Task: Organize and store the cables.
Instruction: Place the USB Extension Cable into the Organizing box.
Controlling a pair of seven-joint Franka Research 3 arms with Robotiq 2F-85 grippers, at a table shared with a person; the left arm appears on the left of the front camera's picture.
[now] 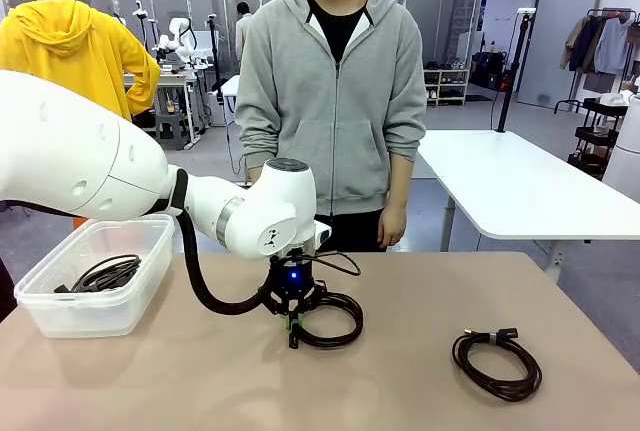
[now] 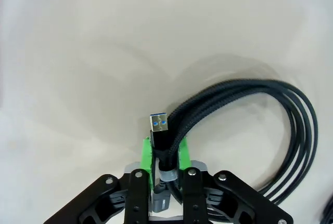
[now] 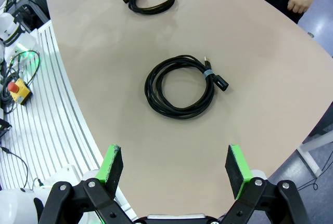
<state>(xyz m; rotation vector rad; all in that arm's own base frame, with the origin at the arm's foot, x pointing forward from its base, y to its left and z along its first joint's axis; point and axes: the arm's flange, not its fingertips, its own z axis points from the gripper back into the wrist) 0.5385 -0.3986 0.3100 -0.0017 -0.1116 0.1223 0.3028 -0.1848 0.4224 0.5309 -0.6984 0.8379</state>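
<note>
A coiled black braided cable (image 1: 332,323) at table (image 1: 200,386) centre is grasped near its plug by the left claw (image 1: 291,331). A second coil (image 3: 179,86), near right, is faced by the released right claw (image 3: 173,157); a third coil (image 1: 100,273) is stored in a clear plastic bin (image 1: 60,319), left.

The left end effector (image 1: 292,329) reaches down onto the left edge of a black cable coil (image 1: 338,323) on the surface (image 1: 200,381). Right of that coil lies a second coil (image 1: 497,363). Left of it a clear bin (image 1: 75,316) holds a third coil (image 1: 105,273). Behind it stands a person (image 1: 335,101).
</note>
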